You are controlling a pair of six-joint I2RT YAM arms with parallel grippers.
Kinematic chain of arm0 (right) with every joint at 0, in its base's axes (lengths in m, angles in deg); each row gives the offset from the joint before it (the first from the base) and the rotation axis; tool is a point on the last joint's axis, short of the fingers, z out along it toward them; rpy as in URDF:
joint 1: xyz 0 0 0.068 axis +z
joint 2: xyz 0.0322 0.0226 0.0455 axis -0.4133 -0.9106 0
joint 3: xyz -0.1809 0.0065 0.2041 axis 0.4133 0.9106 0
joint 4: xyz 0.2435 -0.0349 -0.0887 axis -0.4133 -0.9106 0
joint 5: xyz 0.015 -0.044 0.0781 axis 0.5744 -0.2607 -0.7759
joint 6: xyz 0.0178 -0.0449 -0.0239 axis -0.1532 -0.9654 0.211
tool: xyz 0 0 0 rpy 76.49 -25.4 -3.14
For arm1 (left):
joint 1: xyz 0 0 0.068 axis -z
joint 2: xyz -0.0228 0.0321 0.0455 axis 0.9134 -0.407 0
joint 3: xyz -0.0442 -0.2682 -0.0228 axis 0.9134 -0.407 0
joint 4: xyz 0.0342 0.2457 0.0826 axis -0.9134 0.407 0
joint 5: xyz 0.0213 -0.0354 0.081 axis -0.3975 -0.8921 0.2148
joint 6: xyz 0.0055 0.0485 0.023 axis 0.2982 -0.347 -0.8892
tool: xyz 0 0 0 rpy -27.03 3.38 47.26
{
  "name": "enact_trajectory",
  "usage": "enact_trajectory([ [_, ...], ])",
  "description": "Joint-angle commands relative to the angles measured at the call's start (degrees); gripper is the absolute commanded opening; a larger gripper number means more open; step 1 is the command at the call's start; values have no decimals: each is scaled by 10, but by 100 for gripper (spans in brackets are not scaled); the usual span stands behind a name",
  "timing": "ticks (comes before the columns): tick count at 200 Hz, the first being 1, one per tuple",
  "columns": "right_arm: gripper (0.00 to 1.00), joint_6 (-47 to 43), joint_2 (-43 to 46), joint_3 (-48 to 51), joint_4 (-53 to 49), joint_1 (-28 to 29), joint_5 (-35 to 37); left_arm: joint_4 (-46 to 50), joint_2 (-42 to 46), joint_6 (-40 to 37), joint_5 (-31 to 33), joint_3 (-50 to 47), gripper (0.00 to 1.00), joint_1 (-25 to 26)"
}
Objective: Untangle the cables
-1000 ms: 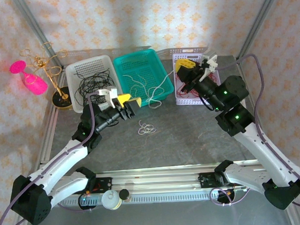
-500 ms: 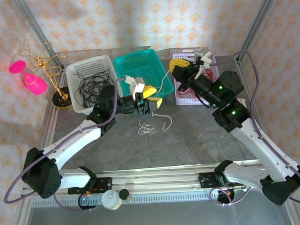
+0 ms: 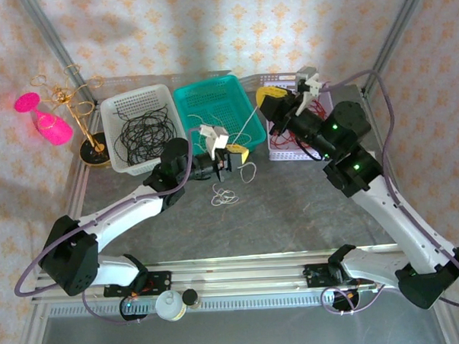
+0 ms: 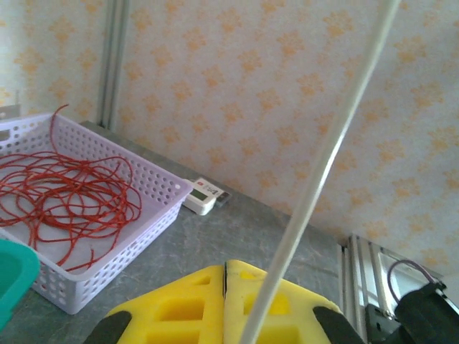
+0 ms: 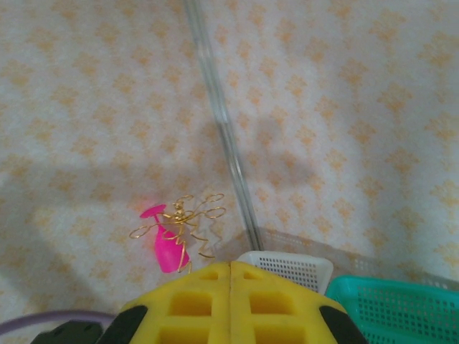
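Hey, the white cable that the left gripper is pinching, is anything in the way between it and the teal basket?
Nothing visible stands in the way. The left gripper is shut on the white cable right beside the teal basket, so only the basket's own near rim would have to be cleared.

There are three perforated baskets: one white basket (image 3: 159, 92), one teal basket (image 3: 210, 87) and one lilac basket (image 4: 115, 251). The cables come in three colours: one bundle of black cables (image 3: 142, 134), one tangle of red cables (image 4: 64, 197), and white cables (image 3: 224, 195) in three spots, though the number of separate strands cannot be told. There are two grippers, the left gripper (image 3: 238, 152) and the right gripper (image 3: 268, 93), each with two yellow fingers (image 5: 186, 301), plus one gold wire stand (image 3: 80, 110), one pink goblet (image 3: 51, 125), one small white device with a display (image 4: 203, 195), one white round object (image 3: 169, 305) and one black round object (image 3: 190, 297).
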Motion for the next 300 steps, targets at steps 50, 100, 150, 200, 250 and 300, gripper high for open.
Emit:
enact_trajectory([
  [50, 18, 97, -49, -75, 67, -1, 127, 45, 14, 27, 105, 20, 0, -1],
  [100, 72, 34, -77, -131, -25, -39, 134, 190, 23, 16, 247, 134, 0, -20],
  [150, 76, 45, 3, -53, -46, -117, 161, 229, -45, 28, 257, 284, 0, -76],
  [200, 67, 75, 57, 105, -93, -120, 128, 192, -190, 74, 290, 410, 0, -125],
  [250, 59, 71, 103, 245, -131, -119, 64, 192, -339, 93, 303, 444, 0, -140],
  [300, 51, 91, 83, 331, -89, -96, 22, 141, -390, 137, 312, 347, 31, -143],
])
